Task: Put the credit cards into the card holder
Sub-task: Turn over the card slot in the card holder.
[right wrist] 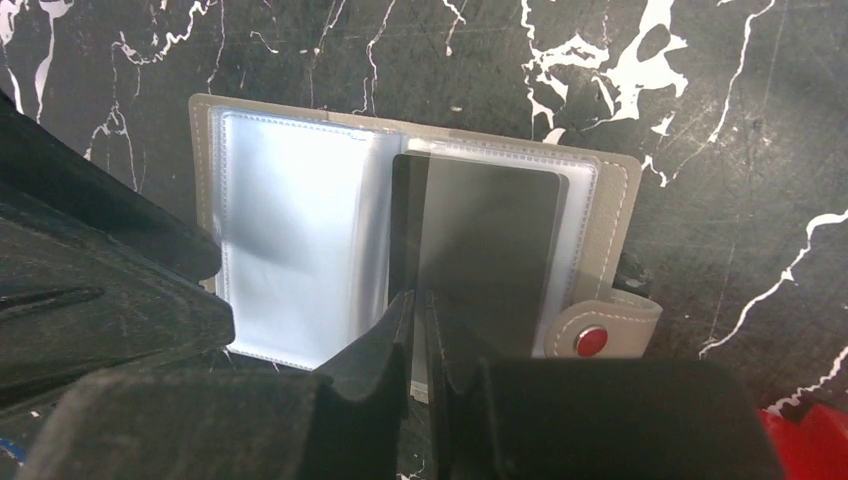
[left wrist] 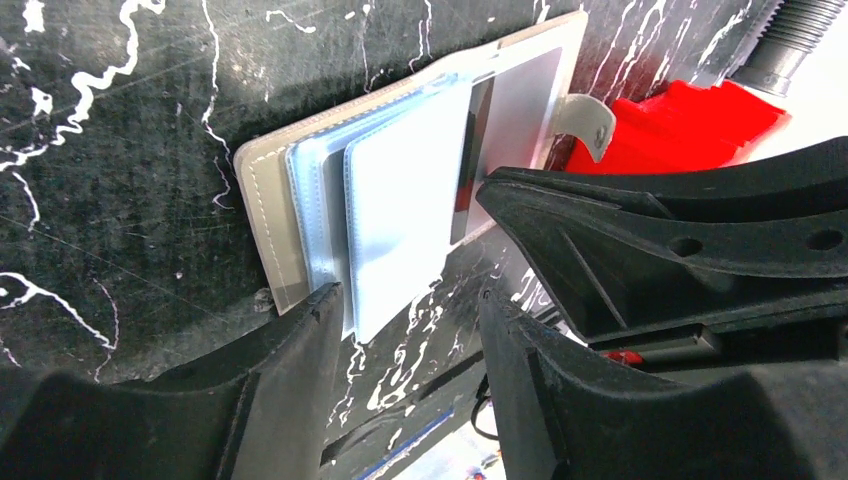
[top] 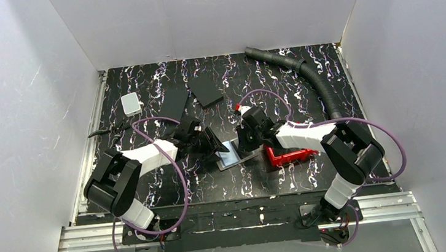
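Note:
The taupe card holder (right wrist: 615,215) lies open on the table between both arms, clear sleeves fanned out (left wrist: 400,200); its snap tab (right wrist: 600,335) points toward the red tray. One dark credit card (right wrist: 490,250) lies on the right-hand sleeve. My right gripper (right wrist: 420,300) stands at that card's near left corner, fingers almost together with only a thin slit and nothing seen pinched. My left gripper (left wrist: 410,300) is open at the holder's other side; its left fingertip (left wrist: 325,305) touches the cover's corner, and a sleeve corner reaches between the fingers. From above both grippers (top: 217,146) (top: 245,145) flank the holder (top: 234,156).
A red tray (top: 291,154) sits just right of the holder, under the right arm. Two black flat slabs (top: 174,103) (top: 206,90) and a small white box (top: 130,103) lie at the back left. A black ribbed hose (top: 311,77) runs along the back right.

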Action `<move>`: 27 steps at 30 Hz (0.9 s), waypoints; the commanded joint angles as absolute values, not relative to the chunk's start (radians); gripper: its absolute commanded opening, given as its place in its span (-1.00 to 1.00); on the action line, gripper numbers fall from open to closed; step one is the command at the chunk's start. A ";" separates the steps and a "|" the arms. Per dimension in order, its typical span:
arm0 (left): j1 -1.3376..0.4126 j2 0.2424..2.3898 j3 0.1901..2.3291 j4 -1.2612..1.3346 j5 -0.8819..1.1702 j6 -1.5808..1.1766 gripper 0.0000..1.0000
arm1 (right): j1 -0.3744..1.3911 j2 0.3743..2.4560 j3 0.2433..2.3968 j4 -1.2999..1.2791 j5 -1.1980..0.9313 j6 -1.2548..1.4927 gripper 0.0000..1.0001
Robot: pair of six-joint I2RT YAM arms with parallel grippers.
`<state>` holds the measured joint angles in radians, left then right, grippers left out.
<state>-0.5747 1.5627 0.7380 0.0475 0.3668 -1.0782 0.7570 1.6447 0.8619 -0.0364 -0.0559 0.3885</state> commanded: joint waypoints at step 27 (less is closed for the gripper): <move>-0.614 1.584 0.851 0.059 0.413 -1.049 -0.46 | 0.745 1.674 0.873 -0.039 -0.133 0.430 -0.68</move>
